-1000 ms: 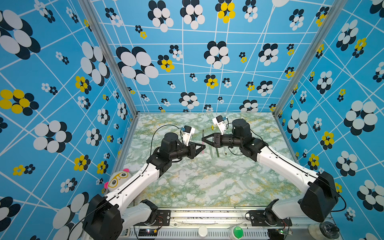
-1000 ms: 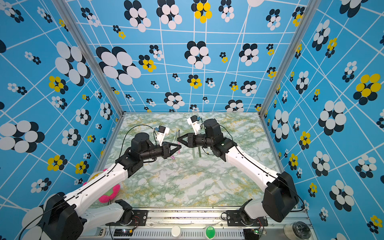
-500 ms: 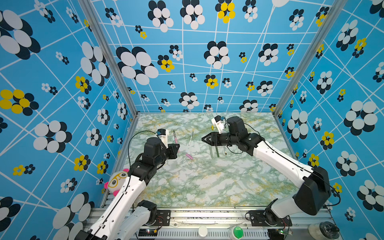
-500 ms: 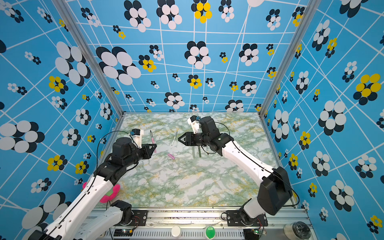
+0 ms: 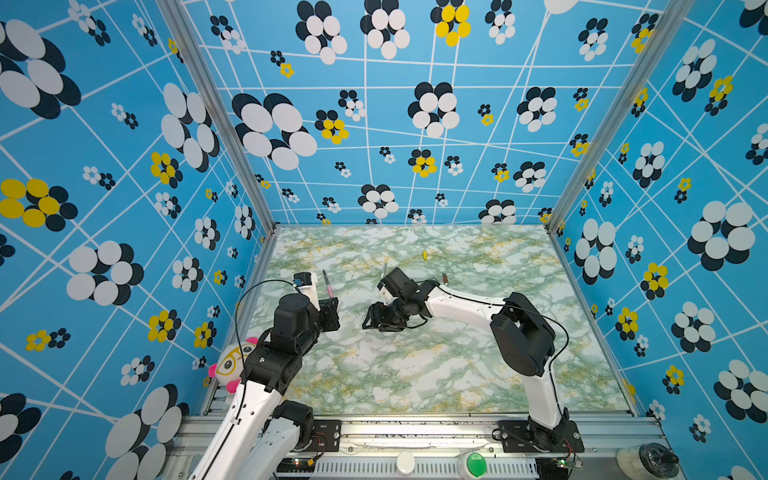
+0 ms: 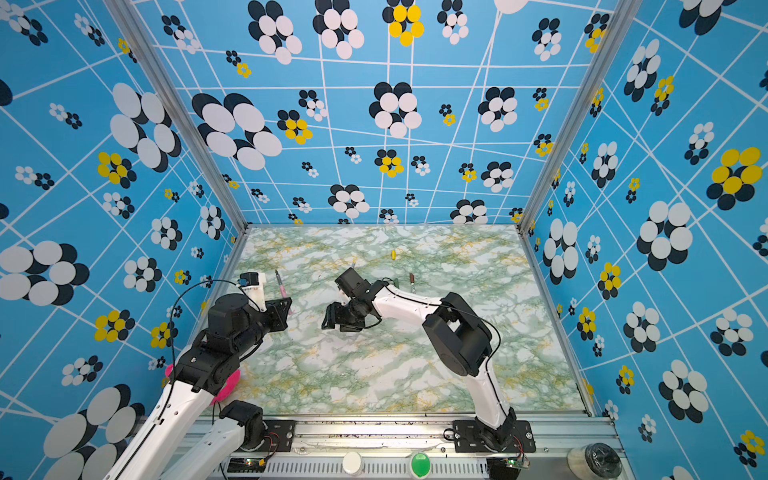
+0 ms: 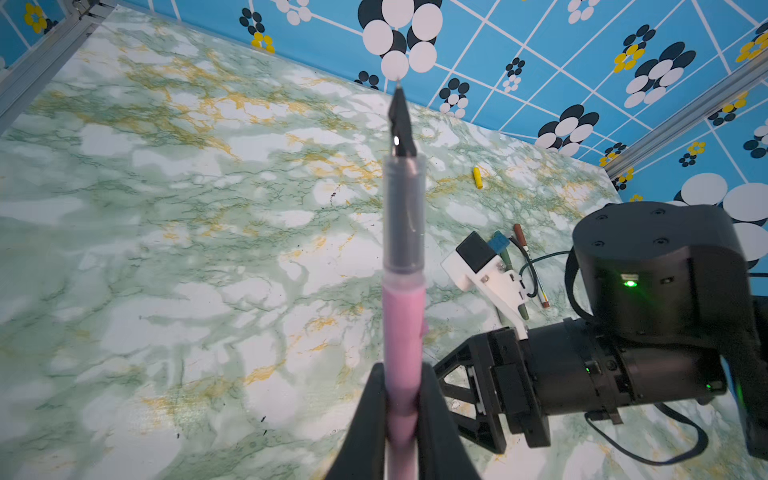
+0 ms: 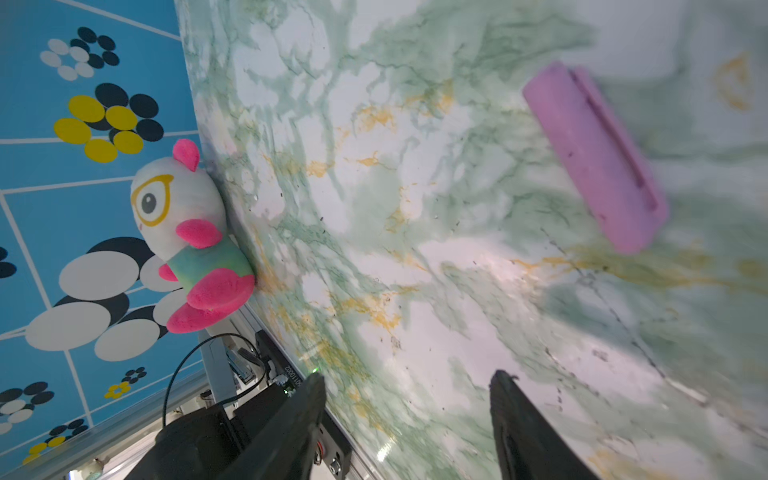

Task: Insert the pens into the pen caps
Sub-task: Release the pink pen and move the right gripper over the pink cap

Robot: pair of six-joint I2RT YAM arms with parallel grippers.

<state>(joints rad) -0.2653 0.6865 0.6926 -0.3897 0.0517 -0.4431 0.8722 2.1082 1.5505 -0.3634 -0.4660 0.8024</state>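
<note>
pink pen (image 7: 404, 316): likely light, stiff, slick; tip fragile, so hold the barrel.
left gripper (image 7: 402, 376): clamped on pink pen.
right gripper (image 8: 409, 378): jaws apart, empty.
pink cap (image 8: 594, 158): grasp across sides.

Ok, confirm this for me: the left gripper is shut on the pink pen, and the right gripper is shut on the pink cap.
Half right. The left gripper is shut on the pink pen, as you say. The right gripper is not shut on the pink cap: the right wrist view shows its jaws apart with nothing between them, and the cap lying on the table, clear of both fingers.
</note>
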